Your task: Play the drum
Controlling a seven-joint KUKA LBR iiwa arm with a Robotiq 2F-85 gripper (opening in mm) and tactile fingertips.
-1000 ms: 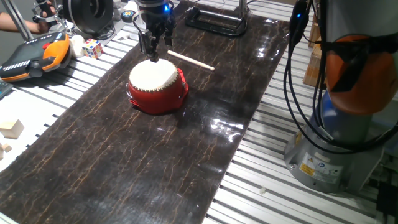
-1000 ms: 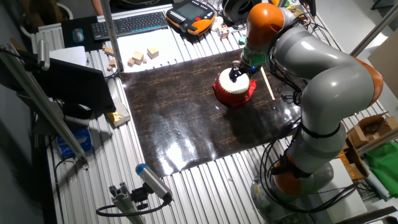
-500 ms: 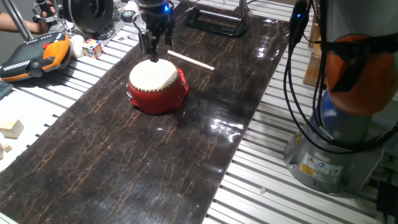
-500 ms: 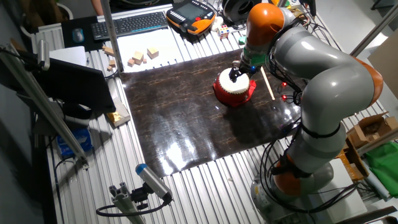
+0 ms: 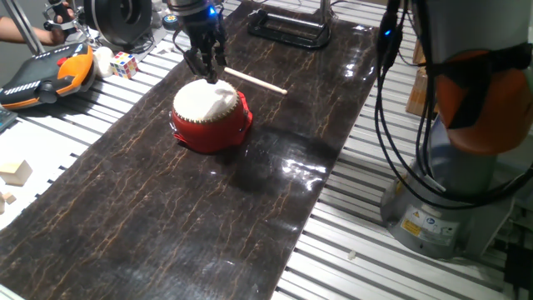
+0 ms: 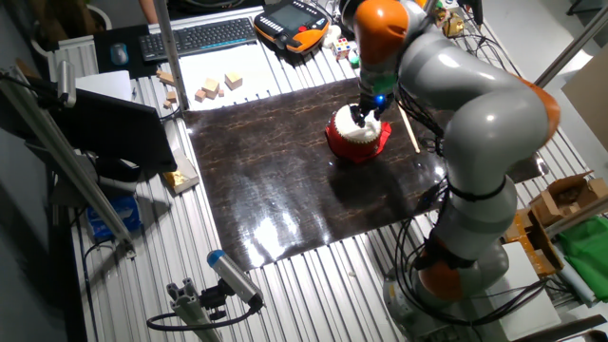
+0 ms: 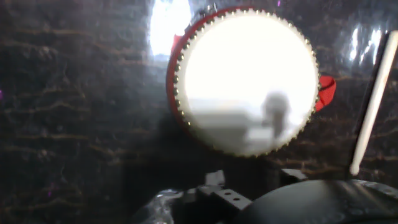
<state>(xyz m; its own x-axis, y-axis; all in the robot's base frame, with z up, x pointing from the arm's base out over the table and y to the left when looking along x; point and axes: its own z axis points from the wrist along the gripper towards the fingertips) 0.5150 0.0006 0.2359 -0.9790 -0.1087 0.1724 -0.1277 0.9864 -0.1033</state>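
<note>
Slatted metal table (image 5: 100, 125) under a dark marbled mat (image 5: 208, 208) bearing drum (image 5: 211, 117) and stick (image 5: 255, 81).

Open dark mat (image 5: 166, 208) around drum (image 5: 210, 117); stick (image 5: 255, 81) just behind.

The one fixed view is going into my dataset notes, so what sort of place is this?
Probably a robotics lab bench: a slatted aluminium table under a dark mat, an orange teach pendant, a keyboard, wooden blocks, and the gripper over the drum.
</note>
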